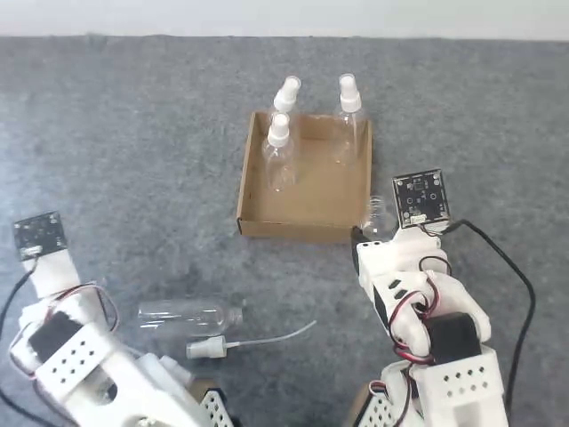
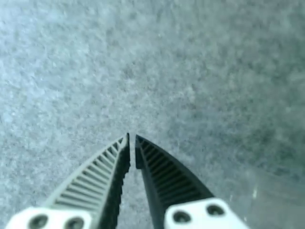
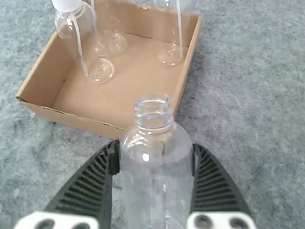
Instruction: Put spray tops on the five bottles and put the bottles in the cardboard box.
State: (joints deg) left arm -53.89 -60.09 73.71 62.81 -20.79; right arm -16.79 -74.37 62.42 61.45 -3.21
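Our right claw (image 3: 153,151) pinches an uncapped bottle (image 3: 155,167) around its clear body. The bottle stands upright with its threaded neck open, just outside the corner of the cardboard box (image 3: 71,114) nearest that arm. In the high view we see three capped bottles (image 1: 278,158) standing upright in the far half of the box, each transparent with a white spray head. Our left claw (image 2: 132,139) is pressed together on nothing, above the grey table (image 1: 133,133). Between the arms a fifth bottle (image 1: 189,315) lies on its side on the table, clear and open-necked. Just beside it lies a loose spray top (image 1: 209,347), with its thin dip tube trailing towards the right arm.
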